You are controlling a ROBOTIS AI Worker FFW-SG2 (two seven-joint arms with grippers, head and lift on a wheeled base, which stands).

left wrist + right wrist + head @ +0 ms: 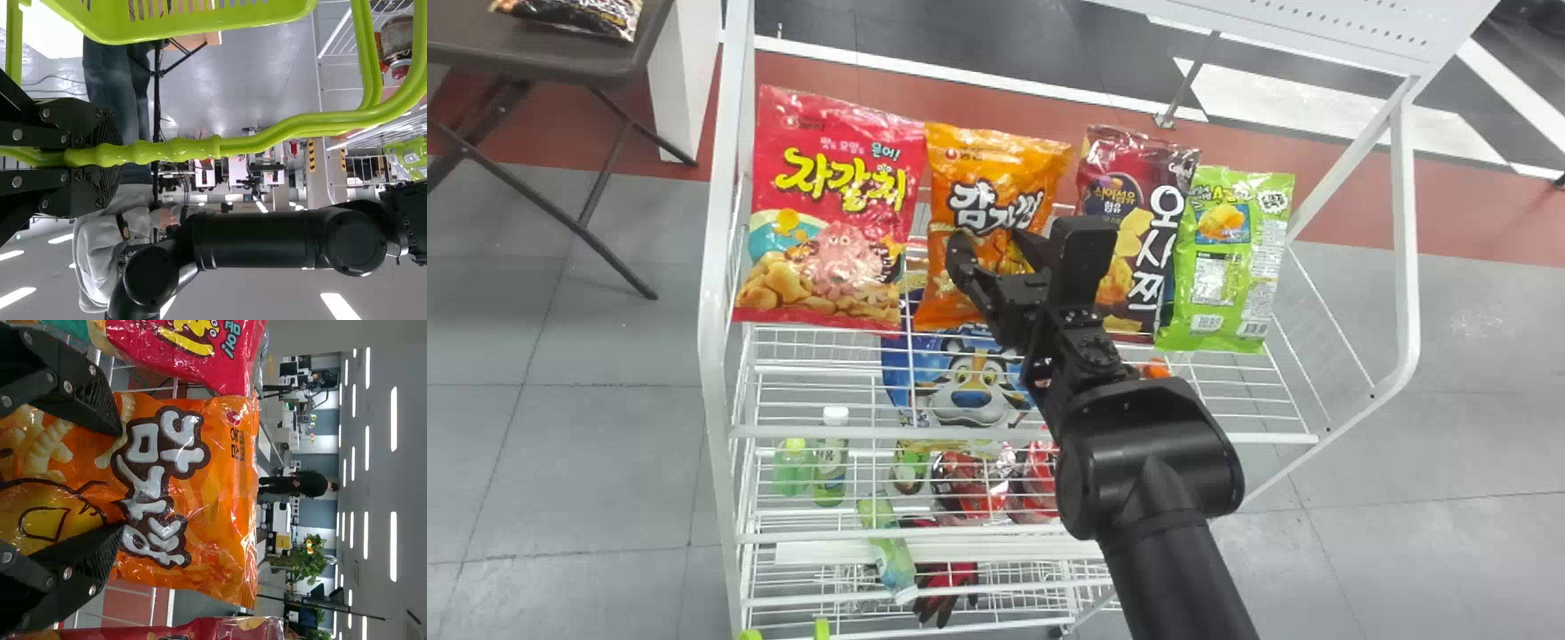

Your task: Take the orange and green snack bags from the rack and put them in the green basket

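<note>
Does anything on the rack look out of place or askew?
Yes: low in the rack, a green bottle lies tipped over while another bottle stands, and a red and black glove sits beside it. The green snack bag shows its back, unlike the maroon bag next to it.

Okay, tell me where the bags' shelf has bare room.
The wire shelf is bare in front of the red bag and the green bag. It is crowded at the orange bag, by the right claw, and where the dark bag meets the green.

Four snack bags [827,213] side by side on rack [715,267], bottles [830,462] below, table [596,60] at left
</note>
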